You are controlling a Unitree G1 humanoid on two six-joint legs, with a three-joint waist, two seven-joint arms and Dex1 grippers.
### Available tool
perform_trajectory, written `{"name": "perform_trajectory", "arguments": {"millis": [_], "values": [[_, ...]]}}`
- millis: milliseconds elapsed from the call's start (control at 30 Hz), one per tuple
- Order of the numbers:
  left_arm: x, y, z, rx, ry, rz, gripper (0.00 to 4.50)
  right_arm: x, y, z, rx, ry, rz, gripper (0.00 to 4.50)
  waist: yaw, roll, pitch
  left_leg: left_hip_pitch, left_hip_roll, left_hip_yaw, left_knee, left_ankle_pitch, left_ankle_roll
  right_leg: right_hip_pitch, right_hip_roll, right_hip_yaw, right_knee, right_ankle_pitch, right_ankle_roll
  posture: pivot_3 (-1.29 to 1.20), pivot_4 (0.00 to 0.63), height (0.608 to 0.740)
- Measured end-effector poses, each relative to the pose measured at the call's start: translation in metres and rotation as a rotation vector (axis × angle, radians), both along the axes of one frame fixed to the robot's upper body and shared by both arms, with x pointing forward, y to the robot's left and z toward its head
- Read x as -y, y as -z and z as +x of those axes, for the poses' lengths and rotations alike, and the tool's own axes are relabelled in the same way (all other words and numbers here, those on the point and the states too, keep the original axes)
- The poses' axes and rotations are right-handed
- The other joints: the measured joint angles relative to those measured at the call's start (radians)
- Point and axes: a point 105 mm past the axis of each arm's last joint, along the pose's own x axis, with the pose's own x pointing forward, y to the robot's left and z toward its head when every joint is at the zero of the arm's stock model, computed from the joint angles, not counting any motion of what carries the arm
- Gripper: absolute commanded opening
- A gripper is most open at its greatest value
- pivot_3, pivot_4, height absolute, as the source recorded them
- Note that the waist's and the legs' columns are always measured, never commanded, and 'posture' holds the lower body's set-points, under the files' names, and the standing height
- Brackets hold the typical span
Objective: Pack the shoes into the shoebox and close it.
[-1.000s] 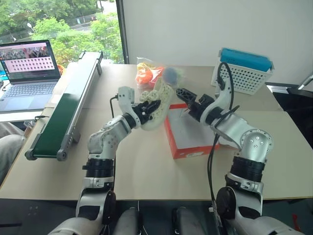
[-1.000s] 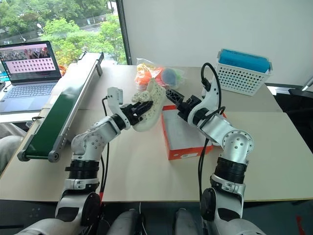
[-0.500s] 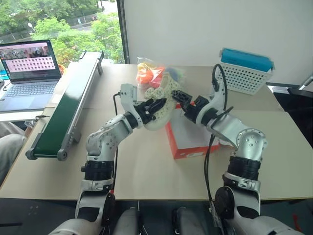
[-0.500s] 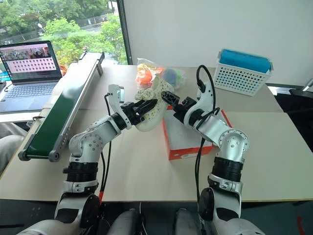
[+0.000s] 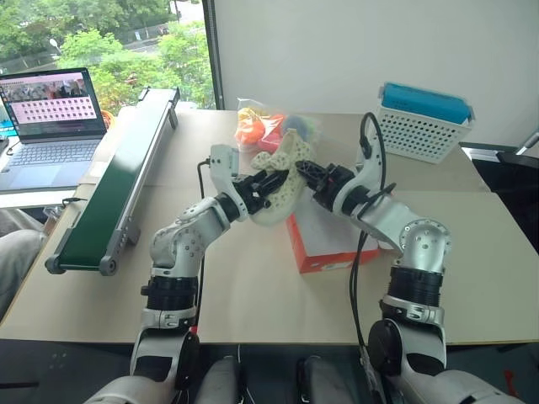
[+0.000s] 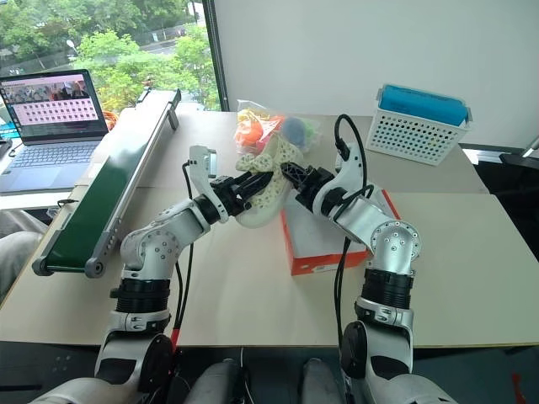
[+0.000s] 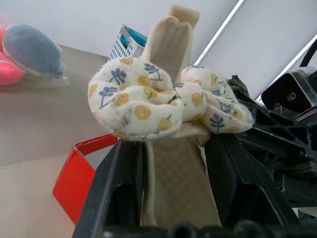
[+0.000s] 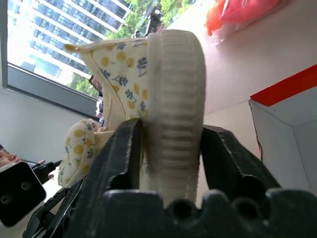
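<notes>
A cream perforated shoe (image 5: pixel 282 172) with a spotted fabric bow (image 7: pixel 143 99) hangs in the air over the left edge of the red-orange shoebox (image 5: pixel 296 240). The box lies open on the table, its white inside showing. My left gripper (image 5: pixel 268 183) is shut on the shoe from the left, its fingers (image 7: pixel 124 183) clamping the strap under the bow. My right gripper (image 5: pixel 305 172) meets the same shoe from the right. In the right wrist view its fingers (image 8: pixel 124 148) press both sides of the ribbed sole (image 8: pixel 173 99).
A bag of colourful toys (image 5: pixel 265 126) lies just behind the shoe. At the back right stands a white perforated basket (image 5: pixel 421 122) with a blue top. A green conveyor belt (image 5: pixel 114 185) runs along the left, with a laptop (image 5: pixel 50 118) beyond it.
My right gripper has come in from the right and closed on the shoe's sole. The left gripper has kept its hold with the shoe almost still.
</notes>
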Motion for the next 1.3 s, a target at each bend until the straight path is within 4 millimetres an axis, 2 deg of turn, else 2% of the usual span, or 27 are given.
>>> {"name": "perform_trajectory", "arguments": {"millis": [133, 300, 400, 500, 567, 667, 800, 900, 967, 1000, 1100, 1167, 1300], "values": [[0.0, 0.0, 0.0, 0.002, 0.0, 0.0, 1.89, -0.002, 0.0, 0.0, -0.003, -0.003, 0.018, 0.62, 0.0, 0.0, 0.0, 0.0, 0.0, 0.0, 0.0, 0.0, 0.0, 0.0, 0.0, 0.0, 0.0, 0.0, 0.0, 0.0, 0.15, 0.705], [0.0, -0.001, 0.0, 0.026, -0.01, 0.045, 1.89, -0.005, -0.003, -0.002, 0.0, -0.018, 0.092, 0.62, 0.0, 0.0, 0.0, 0.0, 0.0, 0.0, 0.0, 0.0, 0.0, 0.0, 0.0, 0.0, 0.0, 0.0, 0.0, 0.0, 0.15, 0.705], [0.0, -0.002, -0.001, 0.067, -0.014, 0.092, 2.63, -0.005, -0.004, -0.003, 0.006, -0.013, 0.119, 0.61, 0.0, 0.0, 0.0, 0.0, 0.0, 0.0, 0.0, 0.0, 0.0, 0.0, 0.0, 0.0, 0.0, 0.0, 0.0, 0.0, 0.15, 0.705], [0.005, -0.004, -0.004, 0.104, 0.008, 0.12, 3.71, -0.003, -0.006, -0.001, 0.008, 0.015, 0.138, 0.61, 0.0, 0.001, 0.0, 0.0, 0.0, 0.0, 0.0, 0.0, 0.0, 0.0, 0.0, 0.0, 0.0, 0.0, 0.0, 0.0, 0.15, 0.705], [0.008, -0.004, -0.006, 0.12, 0.026, 0.134, 3.71, 0.002, -0.007, 0.002, 0.009, 0.05, 0.145, 0.61, 0.001, 0.001, 0.0, 0.0, 0.0, 0.0, 0.0, 0.0, 0.0, 0.0, 0.0, 0.0, 0.0, 0.0, 0.0, 0.0, 0.15, 0.705], [0.007, 0.001, -0.009, 0.103, 0.044, 0.132, 3.71, 0.022, -0.012, 0.007, 0.028, 0.126, 0.091, 0.61, 0.003, 0.002, 0.001, 0.0, 0.0, 0.0, 0.0, 0.0, 0.0, 0.0, 0.0, 0.0, 0.0, 0.0, 0.0, 0.0, 0.15, 0.705], [0.0, 0.014, -0.012, 0.061, 0.048, 0.148, 3.71, 0.081, -0.039, 0.014, 0.104, 0.271, -0.127, 0.61, 0.007, 0.008, 0.007, -0.001, -0.001, 0.0, 0.0, 0.0, 0.001, -0.001, -0.001, 0.0, -0.003, 0.0, 0.0, 0.0, 0.15, 0.705], [0.0, 0.016, -0.014, 0.061, 0.056, 0.153, 3.71, 0.098, -0.051, 0.013, 0.113, 0.23, -0.297, 0.61, 0.002, 0.011, 0.01, -0.001, -0.001, 0.002, -0.002, 0.0, 0.001, -0.001, -0.001, 0.001, -0.004, 0.0, 0.0, 0.0, 0.15, 0.705], [0.005, 0.017, -0.018, 0.069, 0.086, 0.162, 3.71, 0.098, -0.043, 0.012, 0.079, 0.146, -0.479, 0.61, -0.004, 0.011, 0.01, 0.0, 0.0, 0.002, -0.003, 0.0, 0.001, -0.001, 0.0, 0.002, -0.004, 0.0, 0.0, 0.0, 0.15, 0.705], [0.008, 0.018, -0.023, 0.083, 0.12, 0.179, 3.71, 0.096, -0.028, 0.013, 0.026, 0.08, -0.596, 0.61, -0.006, 0.011, 0.01, 0.001, 0.001, 0.003, -0.003, 0.0, 0.001, 0.0, 0.0, 0.002, -0.004, 0.0, 0.0, 0.0, 0.15, 0.705], [0.012, 0.019, -0.032, 0.121, 0.181, 0.22, 3.71, 0.088, 0.004, 0.014, -0.068, -0.016, -0.69, 0.61, -0.006, 0.011, 0.01, 0.001, 0.001, 0.003, -0.003, 0.0, 0.001, 0.0, 0.0, 0.003, -0.004, 0.0, 0.0, 0.0, 0.15, 0.705], [0.012, 0.023, -0.044, 0.187, 0.261, 0.298, 3.71, 0.082, 0.037, 0.014, -0.151, -0.104, -0.787, 0.61, -0.003, 0.012, 0.01, 0.0, 0.0, 0.003, -0.003, 0.0, 0.001, -0.001, 0.0, 0.003, -0.004, 0.0, 0.0, 0.0, 0.15, 0.705], [0.0, 0.029, -0.051, 0.249, 0.323, 0.418, 3.71, 0.084, 0.054, 0.018, -0.188, -0.156, -0.86, 0.61, 0.003, 0.012, 0.01, -0.001, 0.0, 0.003, -0.002, 0.0, 0.001, -0.002, 0.0, 0.002, -0.005, 0.0, 0.0, 0.0, 0.15, 0.705]]}}
